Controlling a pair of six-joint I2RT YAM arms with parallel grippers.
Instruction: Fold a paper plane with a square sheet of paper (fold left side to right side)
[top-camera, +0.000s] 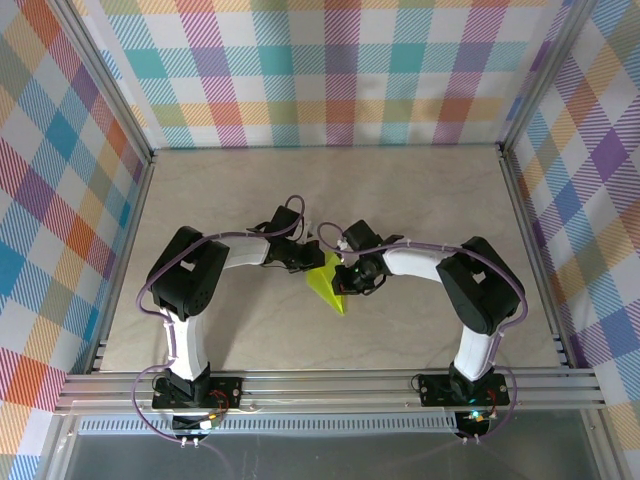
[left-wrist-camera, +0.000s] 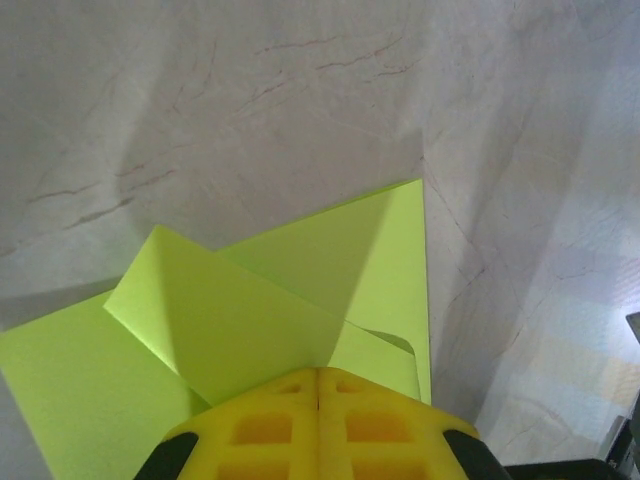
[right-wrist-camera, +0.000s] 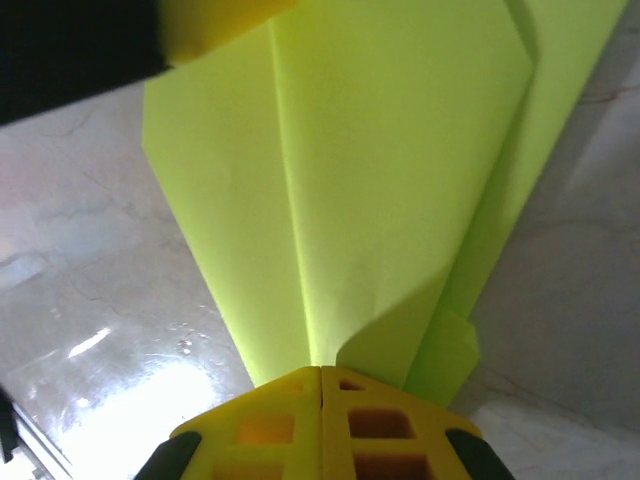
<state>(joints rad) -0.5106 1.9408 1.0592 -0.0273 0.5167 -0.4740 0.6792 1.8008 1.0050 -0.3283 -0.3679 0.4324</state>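
In the overhead view both wrists crowd over the paper plane (top-camera: 331, 289), so only a narrow lime wedge pointing toward the near edge of the surface (top-camera: 330, 190) shows, and its far end is hidden under the arms. The fingertips themselves are too small to make out from above. In the left wrist view the paper's near edge is cut off behind the yellow pads (left-wrist-camera: 260, 430). In the right wrist view its far corners run out of the picture, and a dark body with a yellow pad covers the upper left corner.

The plane sits about mid-surface, between the two arms and well clear of every edge. It spreads forward from the left gripper (left-wrist-camera: 318, 385) as overlapping flaps, one folded corner lying across the layer beneath. From the right gripper (right-wrist-camera: 320, 385) it fans away as a long pointed shape, a straight centre crease running into the seam between the pads.

Both grippers have their pads pressed together with no gap. Each is pressing on top of the paper with its tips.
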